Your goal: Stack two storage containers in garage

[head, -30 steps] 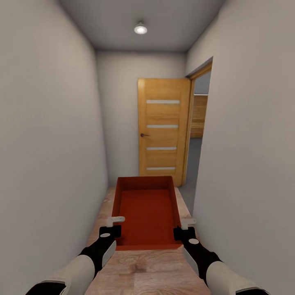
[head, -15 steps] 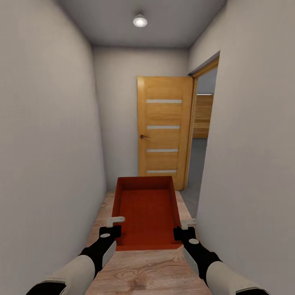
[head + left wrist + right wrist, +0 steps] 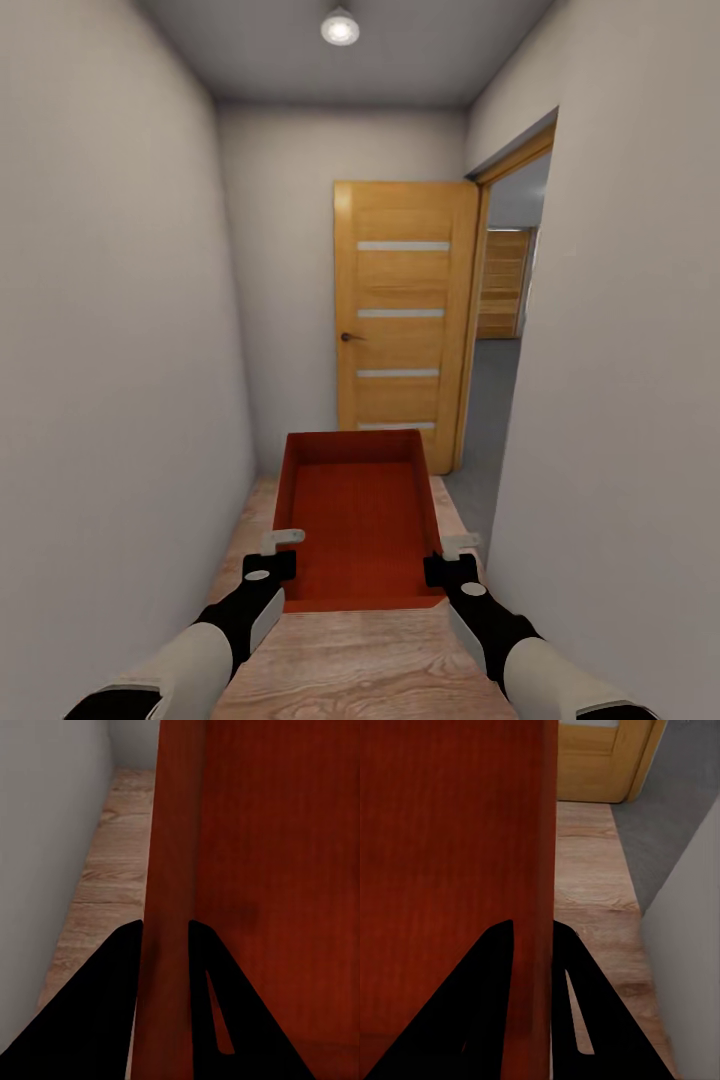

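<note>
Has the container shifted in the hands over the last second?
No. The container sits the same between both hands; the open door only looms nearer as the robot advances.

Narrow corridor: white walls (image 3: 120, 380) close on both sides of the carried storage container (image 3: 358, 515), which spans most of the wood-plank floor (image 3: 350, 660). Left claw (image 3: 285, 550) and right claw (image 3: 455, 555) each clamp a side wall, close beside the corridor walls. Ahead, an open wooden door (image 3: 400, 320) blocks the end; a doorway (image 3: 500, 350) on the right gives passage onto grey floor (image 3: 490, 420).
</note>
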Robot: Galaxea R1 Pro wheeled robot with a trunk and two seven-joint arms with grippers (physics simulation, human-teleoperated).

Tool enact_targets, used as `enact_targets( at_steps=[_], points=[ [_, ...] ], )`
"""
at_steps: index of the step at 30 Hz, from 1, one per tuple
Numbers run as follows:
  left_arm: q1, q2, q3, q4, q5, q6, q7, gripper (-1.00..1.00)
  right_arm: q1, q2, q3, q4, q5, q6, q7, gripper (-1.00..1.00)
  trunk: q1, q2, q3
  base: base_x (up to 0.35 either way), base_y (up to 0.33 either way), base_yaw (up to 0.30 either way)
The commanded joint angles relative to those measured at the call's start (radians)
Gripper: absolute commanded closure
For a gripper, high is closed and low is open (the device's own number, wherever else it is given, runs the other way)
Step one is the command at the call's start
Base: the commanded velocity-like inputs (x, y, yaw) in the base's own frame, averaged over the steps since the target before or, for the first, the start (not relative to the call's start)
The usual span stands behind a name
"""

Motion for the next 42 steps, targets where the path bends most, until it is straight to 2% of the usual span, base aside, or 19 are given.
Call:
enact_targets(
  at_steps=[1,42],
  points=[
    [-0.001,0.048,0.044,-0.03,0.005,0.0,0.007,1.0,-0.001,-0.001,-0.028,0.003,-0.005,-0.002,-0.008,1.0,0.001,-0.001,-0.002,0.335,0.0,0.0],
    [-0.001,0.054,0.044,-0.031,0.008,0.0,0.007,1.0,-0.001,-0.001,-0.028,0.003,-0.005,-0.002,-0.008,1.0,0.001,-0.001,-0.002,0.335,0.0,0.0]
  ],
)
